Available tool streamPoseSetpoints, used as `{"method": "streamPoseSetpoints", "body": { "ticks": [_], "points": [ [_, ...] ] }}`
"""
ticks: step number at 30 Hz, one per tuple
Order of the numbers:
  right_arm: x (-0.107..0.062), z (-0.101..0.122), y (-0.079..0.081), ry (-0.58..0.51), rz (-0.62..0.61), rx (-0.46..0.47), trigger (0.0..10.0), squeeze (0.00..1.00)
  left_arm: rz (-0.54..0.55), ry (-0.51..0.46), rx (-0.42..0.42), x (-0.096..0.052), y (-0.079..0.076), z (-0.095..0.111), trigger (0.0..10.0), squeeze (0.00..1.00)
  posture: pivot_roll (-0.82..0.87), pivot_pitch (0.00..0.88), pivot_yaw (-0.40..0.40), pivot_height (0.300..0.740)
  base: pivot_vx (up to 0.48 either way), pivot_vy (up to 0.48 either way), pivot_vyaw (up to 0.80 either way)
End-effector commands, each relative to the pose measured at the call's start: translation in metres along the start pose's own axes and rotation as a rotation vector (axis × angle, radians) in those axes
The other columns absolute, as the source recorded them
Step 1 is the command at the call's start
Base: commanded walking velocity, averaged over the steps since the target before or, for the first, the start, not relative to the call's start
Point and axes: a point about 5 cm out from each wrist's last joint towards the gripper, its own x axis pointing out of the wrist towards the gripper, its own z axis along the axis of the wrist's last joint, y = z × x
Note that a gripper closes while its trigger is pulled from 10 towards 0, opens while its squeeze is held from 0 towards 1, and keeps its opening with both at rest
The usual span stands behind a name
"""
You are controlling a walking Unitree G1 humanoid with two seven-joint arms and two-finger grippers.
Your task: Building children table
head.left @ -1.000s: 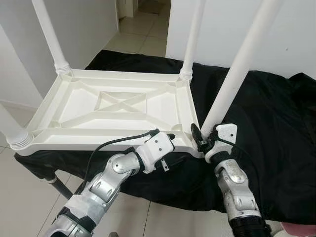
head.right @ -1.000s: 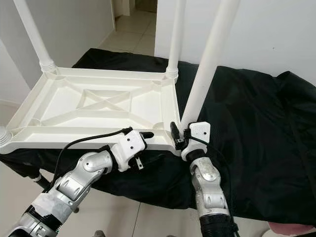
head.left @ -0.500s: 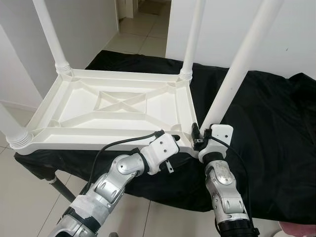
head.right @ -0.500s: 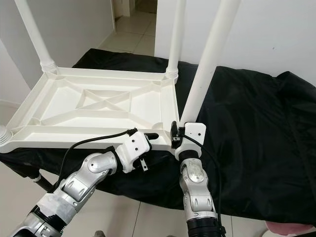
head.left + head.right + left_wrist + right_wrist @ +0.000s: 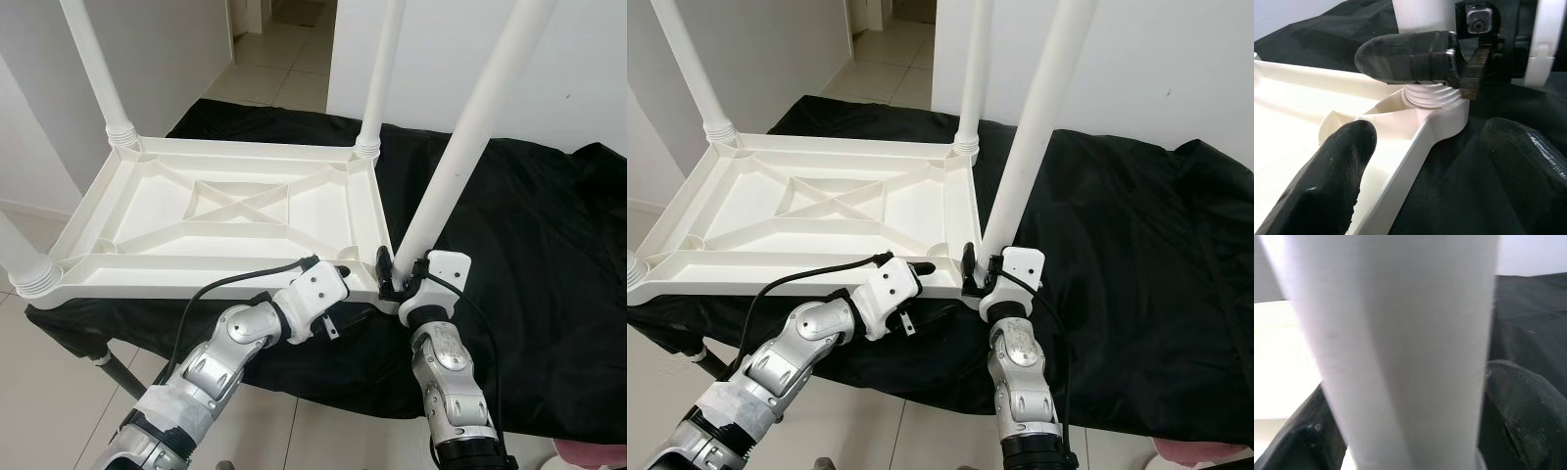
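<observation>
You cannot see the tops of the table legs; all are cut off by the upper edge of the head views, and the near-left leg [image 5: 24, 257] shows little more than its ribbed base. In the right wrist view the leg [image 5: 1396, 347] is a white blur close to the lens, so its base joint is hard to make out there.

The white tabletop [image 5: 225, 211] lies upside down on a black cloth [image 5: 529, 225], ribbed underside up, its long axis running left to right before you, its legs pointing up and splaying slightly outward.

Your right gripper [image 5: 392, 279] sits at the near-right corner, clamped around the base of the near-right leg [image 5: 460, 157], one black finger on each side of it.

Your left gripper [image 5: 338, 269] is just beside it, at the near rim, fingers [image 5: 1337, 161] spread apart, one inside the rim and one outside, straddling the edge without closing on it.
</observation>
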Motion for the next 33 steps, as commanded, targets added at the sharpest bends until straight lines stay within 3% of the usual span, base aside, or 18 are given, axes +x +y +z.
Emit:
{"method": "streamPoseSetpoints", "body": {
  "ticks": [1, 11, 18, 30, 31, 32, 33],
  "points": [
    [-0.005, -0.003, -0.003, 0.001, 0.044, 0.005, 10.0, 0.00, -0.101, 0.012, -0.029, -0.002, -0.006, -0.002, 10.0, 0.00, -0.06, 0.000, -0.031, 0.740, 0.000, 0.000, 0.00],
    [-0.010, 0.009, -0.015, -0.049, 0.250, -0.041, 10.0, 0.00, -0.189, -0.030, -0.127, -0.002, -0.012, 0.005, 10.0, 0.00, -0.07, 0.000, 0.004, 0.740, 0.000, 0.000, 0.00],
    [-0.004, 0.013, -0.034, -0.007, 0.443, -0.102, 10.0, 0.00, -0.232, -0.006, -0.081, -0.009, -0.008, 0.005, 10.0, 0.00, -0.05, 0.000, -0.005, 0.740, 0.000, 0.000, 0.00],
    [0.011, 0.009, -0.043, 0.078, 0.609, -0.160, 9.9, 0.00, -0.227, -0.021, -0.063, -0.007, -0.004, 0.012, 10.0, 0.00, -0.04, 0.000, -0.013, 0.740, 0.000, 0.000, 0.00],
    [0.015, 0.007, -0.042, 0.088, 0.629, -0.170, 4.0, 0.00, -0.227, -0.025, -0.064, -0.005, -0.005, 0.013, 10.0, 0.00, -0.04, 0.000, -0.013, 0.740, 0.000, 0.000, 0.00],
    [0.015, 0.007, -0.042, 0.088, 0.629, -0.170, 4.0, 0.00, -0.227, -0.025, -0.064, -0.005, -0.005, 0.013, 10.0, 0.00, -0.04, 0.000, -0.013, 0.740, 0.000, 0.000, 0.00],
    [0.019, 0.006, -0.042, 0.098, 0.649, -0.171, 1.0, 0.00, -0.228, -0.027, -0.064, -0.004, -0.005, 0.013, 10.0, 0.00, -0.04, 0.000, -0.012, 0.740, 0.000, 0.000, 0.00]
  ]
}}
